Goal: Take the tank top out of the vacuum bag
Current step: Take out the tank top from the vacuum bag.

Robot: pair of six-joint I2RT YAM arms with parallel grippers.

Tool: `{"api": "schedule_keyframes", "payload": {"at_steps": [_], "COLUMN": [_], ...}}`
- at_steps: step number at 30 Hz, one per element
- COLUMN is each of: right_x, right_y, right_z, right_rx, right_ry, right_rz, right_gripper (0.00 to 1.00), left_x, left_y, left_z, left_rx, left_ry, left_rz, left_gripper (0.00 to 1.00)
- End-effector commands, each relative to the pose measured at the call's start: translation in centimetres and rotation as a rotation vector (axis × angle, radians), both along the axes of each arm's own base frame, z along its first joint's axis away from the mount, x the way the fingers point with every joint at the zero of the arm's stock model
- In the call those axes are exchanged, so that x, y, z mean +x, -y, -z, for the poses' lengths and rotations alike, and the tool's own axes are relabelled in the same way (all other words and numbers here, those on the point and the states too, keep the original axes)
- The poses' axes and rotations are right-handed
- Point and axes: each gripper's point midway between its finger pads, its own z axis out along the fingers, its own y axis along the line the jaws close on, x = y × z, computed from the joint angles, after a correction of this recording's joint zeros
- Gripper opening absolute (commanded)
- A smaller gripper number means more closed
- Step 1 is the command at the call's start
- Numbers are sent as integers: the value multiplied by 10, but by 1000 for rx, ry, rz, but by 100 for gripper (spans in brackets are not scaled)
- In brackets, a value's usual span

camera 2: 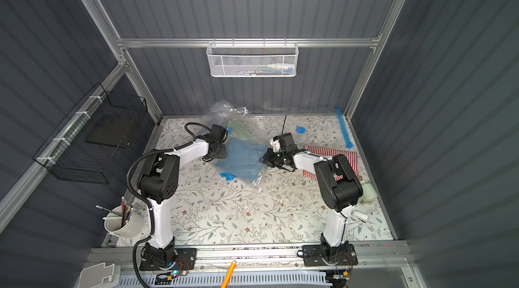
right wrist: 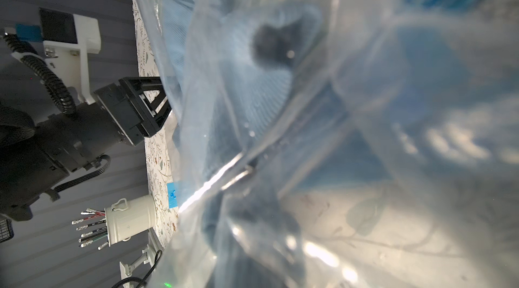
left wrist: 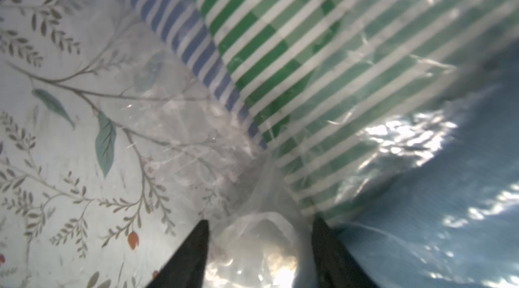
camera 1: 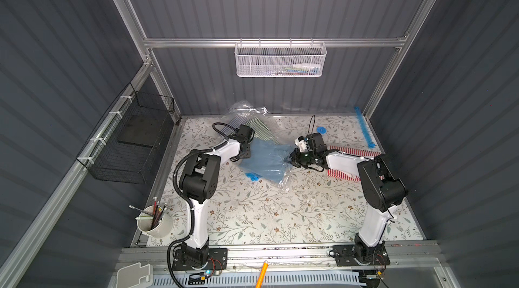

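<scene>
Top views: the tank top (camera 1: 264, 160), plain blue, lies mid-table inside the clear vacuum bag (camera 1: 282, 181), between the two arms. The left gripper (camera 1: 244, 154) sits at the bag's left edge. The right gripper (camera 1: 292, 158) is at its right edge, where the blue cloth bunches to a point. Jaws are hard to read from up here. A red-striped cloth (camera 1: 345, 151) lies under the right arm. A white roll-shaped thing (camera 2: 368, 191) shows in a top view, just past the right elbow, not in both. The table cover (camera 1: 266, 216) has a leaf-and-flower print; the walls are dark grey and ribbed. There is a white mesh basket (camera 1: 280, 60) on the rear rail, a black wire basket (camera 1: 129, 137) on the left wall and a cup of pencils (camera 1: 156, 224) at the near left corner.

Left wrist: jaws spread, the fingers (left wrist: 193, 250) apart with a puff of clear bag between them; contact not clear. Stripes read plainly here: a green-striped cloth (left wrist: 280, 33) over a blue-striped cloth (left wrist: 179, 19), both under plastic, beside the blue tank top.

Right wrist: plastic fills most of the frame, blurred and glaring. The right gripper's own fingers cannot be made out; it is pressed together on the bag's edge, and whether it has cloth too, I cannot tell. Ribbed blue cloth shows through. The left gripper appears side-on, its tips hidden behind the bag.
</scene>
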Motion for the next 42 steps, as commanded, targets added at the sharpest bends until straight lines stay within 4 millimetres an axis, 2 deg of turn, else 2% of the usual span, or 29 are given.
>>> {"api": "schedule_keyframes", "payload": {"at_steps": [1, 4, 5, 12, 16, 19, 20, 27, 29, 36, 42], "right_x": [6, 5, 6, 1, -2, -5, -6, -10, -11, -11, -9], "right_y": [0, 2, 3, 13, 25, 35, 38, 47, 49, 57, 74], "right_z": [-1, 1, 1, 0, 3, 5, 6, -1, -2, -4, -13], "right_rx": [8, 8, 6, -23, -63, -65, -69, -77, -91, -80, -83], "right_ry": [2, -3, -4, 5, 2, -8, -7, 8, 17, 13, 28], "right_rz": [-3, -4, -1, 1, 11, 29, 36, 35, 35, 58, 87], "right_gripper": [0, 0, 0, 3, 0, 0, 0, 0, 3, 0, 0], "left_x": [-5, -2, -2, -2, -2, 1, -8, -8, -8, -9, -10], "left_y": [6, 5, 4, -18, -39, -47, -52, -54, -54, -57, -69], "left_z": [17, 17, 16, -2, -8, -14, -2, 1, 0, 5, -5], "left_rx": [-4, 1, 4, 69, 93, 79, 91, 102, 100, 117, 121], "left_ry": [-51, -47, -44, 15, 27, 44, 17, 11, 15, 7, 30], "left_rz": [52, 54, 52, -19, -77, -105, -109, -113, -114, -117, -153], "left_gripper": [36, 6, 0, 0, 0, 0, 0, 0, 0, 0, 0]}}
